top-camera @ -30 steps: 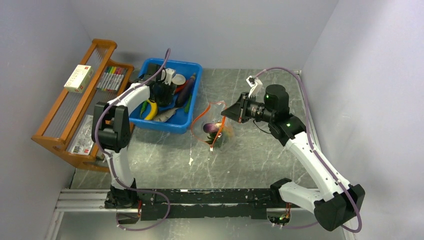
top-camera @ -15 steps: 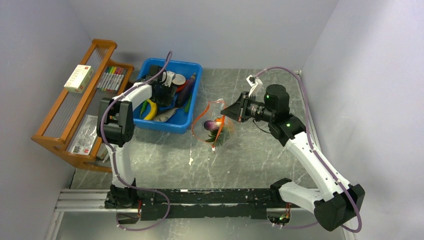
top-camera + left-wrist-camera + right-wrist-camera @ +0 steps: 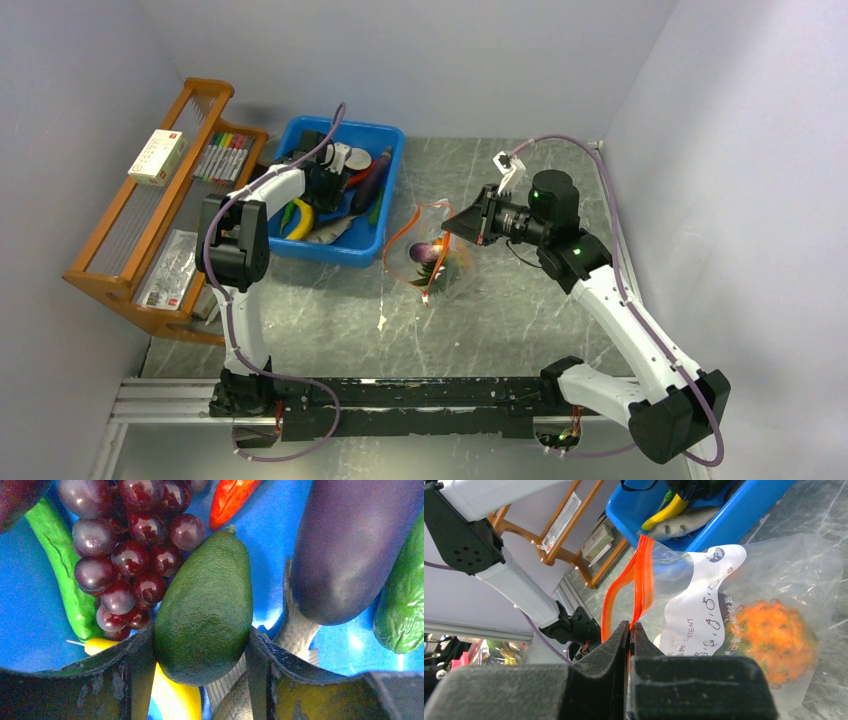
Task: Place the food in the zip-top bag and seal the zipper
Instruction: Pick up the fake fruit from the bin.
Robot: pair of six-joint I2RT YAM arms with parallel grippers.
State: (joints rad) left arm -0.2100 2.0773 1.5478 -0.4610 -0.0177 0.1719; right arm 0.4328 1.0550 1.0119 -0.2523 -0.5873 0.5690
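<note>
Clasping the avocado, seemingly, left fingers stand half-spread.

- avocado: dark green, finely pebbled skin
- grapes: glossy dark red
- eggplant: purple
- pineapple: orange
- zipper: red-orange
- zip-top bag: clear, white panel with dark print
- bin: blue
- table: grey, white-veined

Left gripper, reaching toward the desk's far left corner, has its jaws against both sides of a dark green avocado. Right gripper, mid-desk, pinches the red-orange zipper strip.
</note>
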